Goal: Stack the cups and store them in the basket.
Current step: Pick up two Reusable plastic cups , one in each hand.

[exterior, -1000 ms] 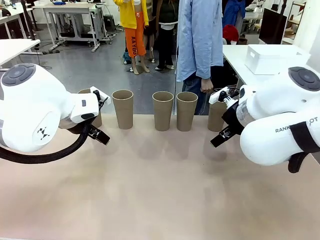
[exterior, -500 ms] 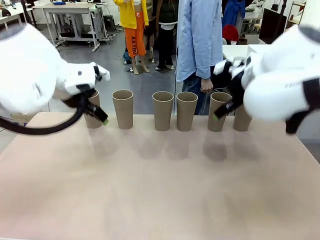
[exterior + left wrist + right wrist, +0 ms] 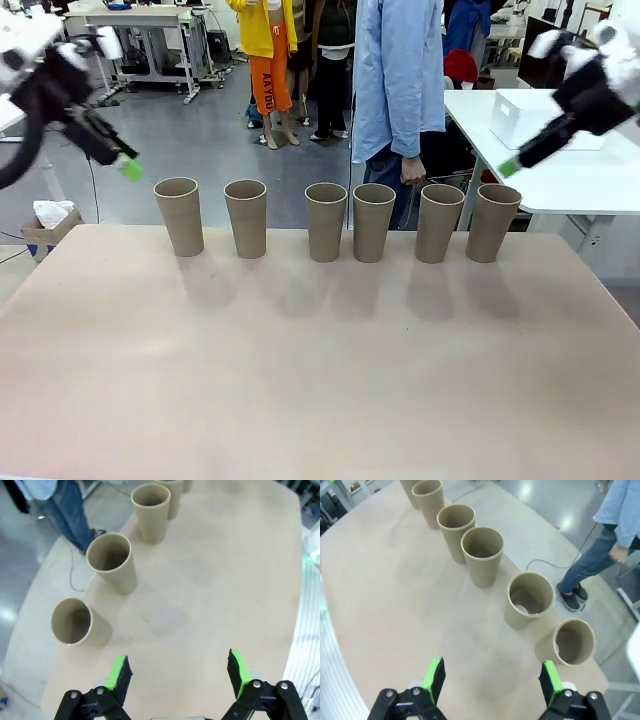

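Several tan paper cups stand upright in a row along the table's far edge, from the leftmost cup to the rightmost cup. My left gripper hangs open high above and left of the row. In its wrist view, the left gripper is empty, with the nearest cup below and to the left. My right gripper hangs open high above the right end. The right gripper holds nothing, with the end cup below it. The white basket sits on a side table at the back right.
A person in a light blue shirt stands just behind the middle of the row. The white side table lies beyond the table's right far corner. The tan tabletop in front of the cups is bare.
Both arms have risen from table height and swung outward and up. The cups at both ends of the row, which the arms covered before, are now in plain sight. The cups have not moved.
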